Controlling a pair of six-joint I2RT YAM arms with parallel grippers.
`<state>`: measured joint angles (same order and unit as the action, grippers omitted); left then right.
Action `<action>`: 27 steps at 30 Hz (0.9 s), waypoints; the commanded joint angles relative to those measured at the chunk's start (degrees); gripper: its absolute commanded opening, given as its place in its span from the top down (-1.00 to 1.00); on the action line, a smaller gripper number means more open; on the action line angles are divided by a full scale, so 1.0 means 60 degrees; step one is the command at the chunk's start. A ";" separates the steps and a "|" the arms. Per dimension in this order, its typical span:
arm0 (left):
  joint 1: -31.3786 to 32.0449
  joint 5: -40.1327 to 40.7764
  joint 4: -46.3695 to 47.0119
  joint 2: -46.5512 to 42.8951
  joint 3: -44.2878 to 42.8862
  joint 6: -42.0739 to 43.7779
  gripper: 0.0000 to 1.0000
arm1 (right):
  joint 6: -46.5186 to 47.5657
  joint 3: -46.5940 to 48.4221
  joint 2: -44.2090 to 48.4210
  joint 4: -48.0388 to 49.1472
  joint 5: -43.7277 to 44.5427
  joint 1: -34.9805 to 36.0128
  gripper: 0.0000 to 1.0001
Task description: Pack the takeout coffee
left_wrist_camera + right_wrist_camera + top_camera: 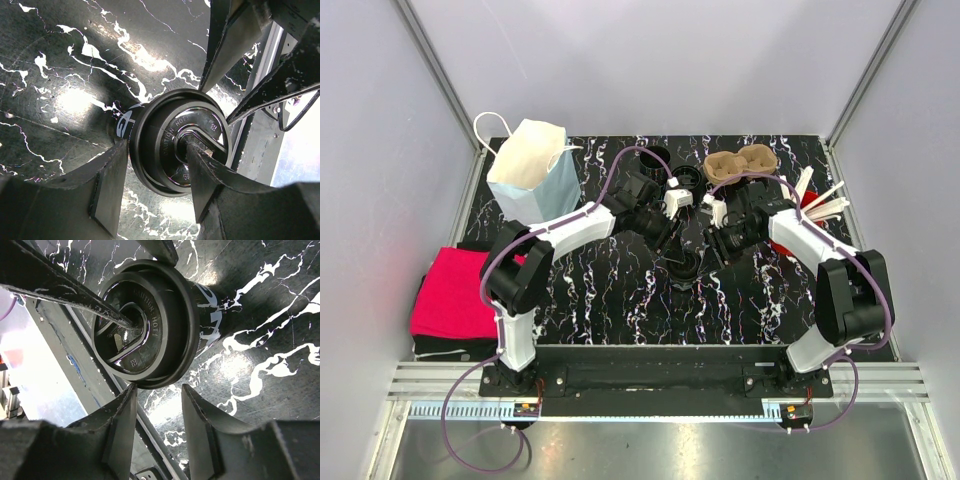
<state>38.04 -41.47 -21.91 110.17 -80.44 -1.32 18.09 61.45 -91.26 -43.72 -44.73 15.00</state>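
A black coffee cup with a black lid stands on the marble table, between the two arms. My left gripper is shut on the lid. One of its fingers presses the outside of the rim and the other rests in the recess on top. In the right wrist view the cup sits just beyond my right gripper. That gripper is open, with only table between its fingers. The left gripper's fingers cross the lid there.
A white and blue paper bag stands at the back left. A brown cardboard cup carrier lies at the back right. More black cups sit behind the grippers. White sticks lie at the right edge, and a red cloth off the table's left.
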 commanded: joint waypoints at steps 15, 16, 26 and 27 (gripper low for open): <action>0.0061 0.2122 -0.0581 0.0462 0.0560 0.0967 0.00 | -0.0041 0.0320 -0.1093 0.0197 0.0965 0.0429 0.47; 0.0061 0.2151 -0.0596 0.0462 0.0575 0.0967 0.01 | -0.0041 0.0349 -0.1137 0.0212 0.1009 0.0487 0.47; 0.0061 0.2327 -0.0669 0.0593 0.0678 0.1041 0.08 | -0.0304 0.0364 -0.1445 0.0534 0.2005 0.0751 0.54; 0.0061 0.2342 -0.0684 0.0593 0.0707 0.1055 0.09 | -0.0333 0.0378 -0.1459 0.0578 0.2064 0.0766 0.54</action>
<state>37.89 -39.77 -21.65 109.60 -80.16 -0.25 13.65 64.93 -95.94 -46.85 -45.89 16.84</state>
